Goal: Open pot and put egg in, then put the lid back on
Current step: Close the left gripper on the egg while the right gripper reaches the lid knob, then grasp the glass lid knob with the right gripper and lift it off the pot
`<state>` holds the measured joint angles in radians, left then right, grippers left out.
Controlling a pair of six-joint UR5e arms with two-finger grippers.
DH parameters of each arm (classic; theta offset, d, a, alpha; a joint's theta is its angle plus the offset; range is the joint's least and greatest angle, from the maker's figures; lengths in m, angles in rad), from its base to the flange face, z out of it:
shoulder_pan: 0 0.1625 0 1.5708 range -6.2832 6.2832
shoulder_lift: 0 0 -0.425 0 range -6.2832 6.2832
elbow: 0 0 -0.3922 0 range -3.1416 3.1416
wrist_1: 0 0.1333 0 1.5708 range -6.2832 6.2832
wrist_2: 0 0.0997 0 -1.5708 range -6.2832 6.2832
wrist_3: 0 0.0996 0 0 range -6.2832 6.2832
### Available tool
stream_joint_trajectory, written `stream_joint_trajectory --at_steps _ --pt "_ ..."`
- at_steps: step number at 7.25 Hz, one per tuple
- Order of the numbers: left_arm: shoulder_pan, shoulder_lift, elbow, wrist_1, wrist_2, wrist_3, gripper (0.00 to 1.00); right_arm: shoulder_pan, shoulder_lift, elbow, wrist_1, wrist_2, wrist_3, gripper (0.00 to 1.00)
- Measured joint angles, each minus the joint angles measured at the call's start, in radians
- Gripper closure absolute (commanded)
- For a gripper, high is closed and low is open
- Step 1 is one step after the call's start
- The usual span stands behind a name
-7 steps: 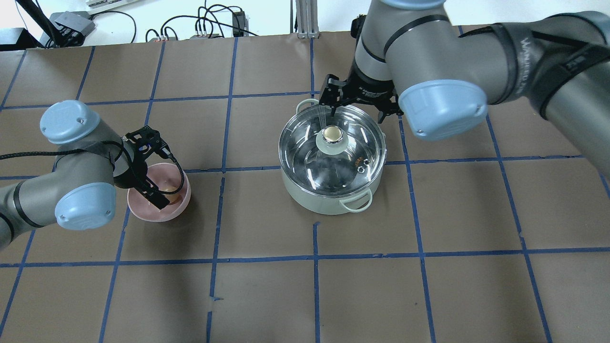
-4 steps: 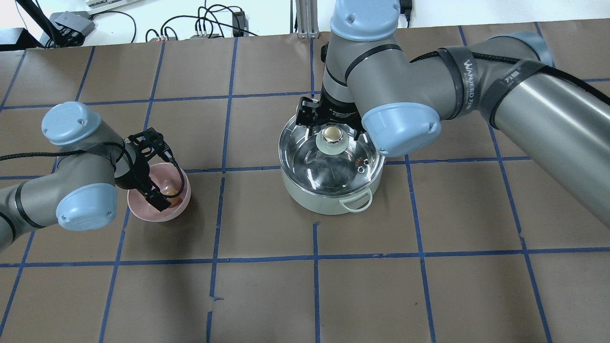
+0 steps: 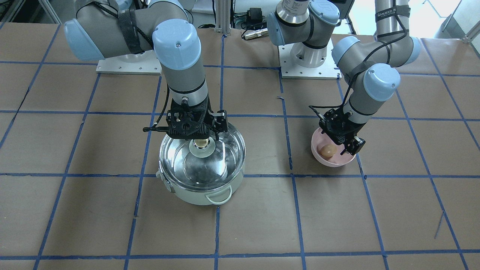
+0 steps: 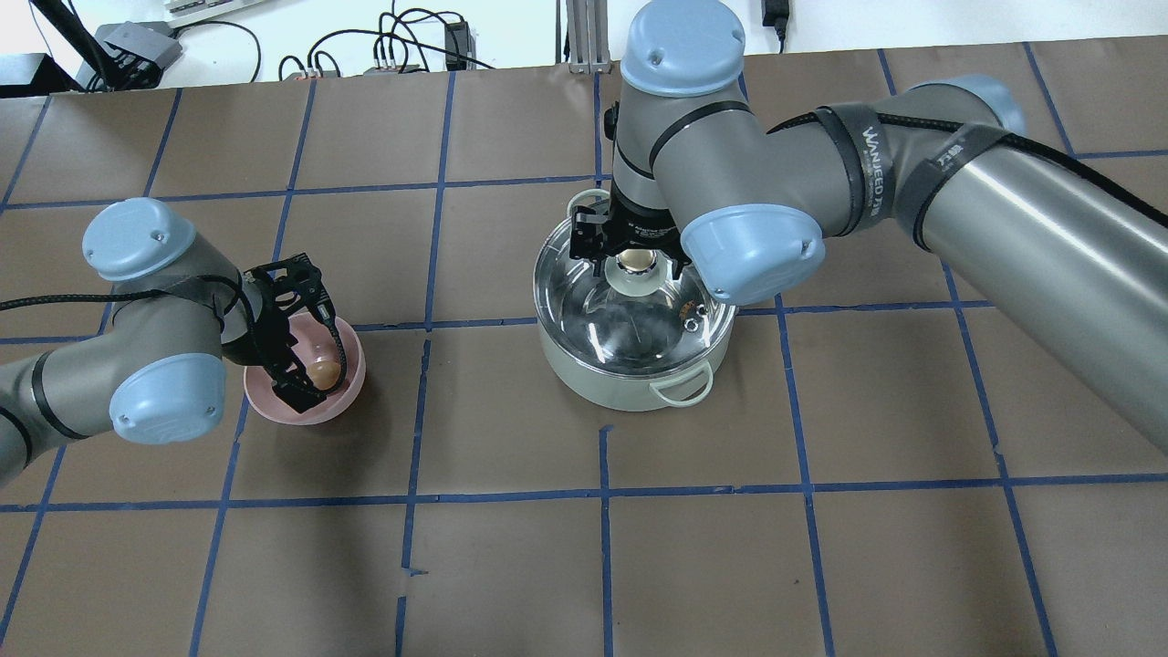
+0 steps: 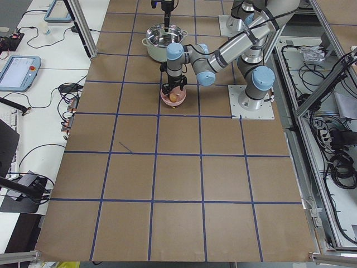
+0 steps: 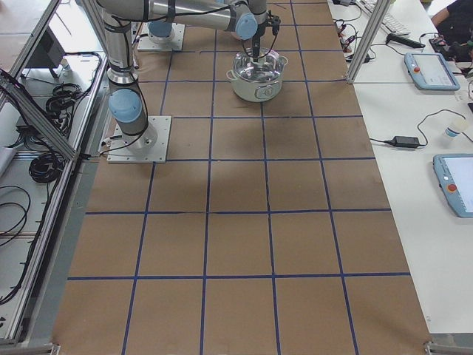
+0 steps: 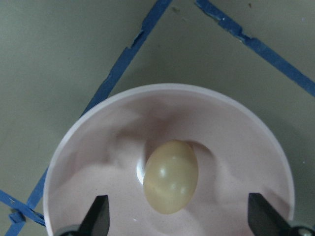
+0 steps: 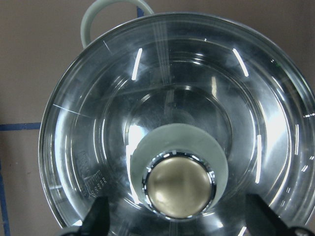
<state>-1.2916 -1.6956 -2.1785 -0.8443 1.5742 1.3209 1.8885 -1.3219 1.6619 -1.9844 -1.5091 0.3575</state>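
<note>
The lid (image 8: 162,88) sits closed on the pot (image 4: 630,388). The right tool (image 4: 632,257), spread wide, straddles its gold knob (image 8: 178,183): centre, lower, then clench squarely. Well apart from the pot, the egg (image 7: 171,176) lies in the pink bowl (image 7: 98,147), under the left tool (image 7: 179,221), which is released.

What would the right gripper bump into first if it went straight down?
Most likely the gold knob of the lid, which sits right under the open right gripper, between its fingers.
</note>
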Motion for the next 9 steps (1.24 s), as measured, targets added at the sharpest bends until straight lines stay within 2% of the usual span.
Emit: stream_joint_trajectory --at_steps 2,5,9 --pt "0.0 -0.002 0.0 0.001 0.001 0.097 0.0 -0.001 0.01 -0.004 -0.024 0.001 -0.008 0.5" --pt "0.0 -0.012 0.0 0.002 -0.011 0.129 0.0 -0.016 0.015 -0.02 -0.049 -0.003 -0.029 0.55" --pt "0.0 -0.027 0.005 0.009 -0.002 0.221 0.0 -0.059 -0.066 -0.026 0.034 -0.01 -0.037 0.57"
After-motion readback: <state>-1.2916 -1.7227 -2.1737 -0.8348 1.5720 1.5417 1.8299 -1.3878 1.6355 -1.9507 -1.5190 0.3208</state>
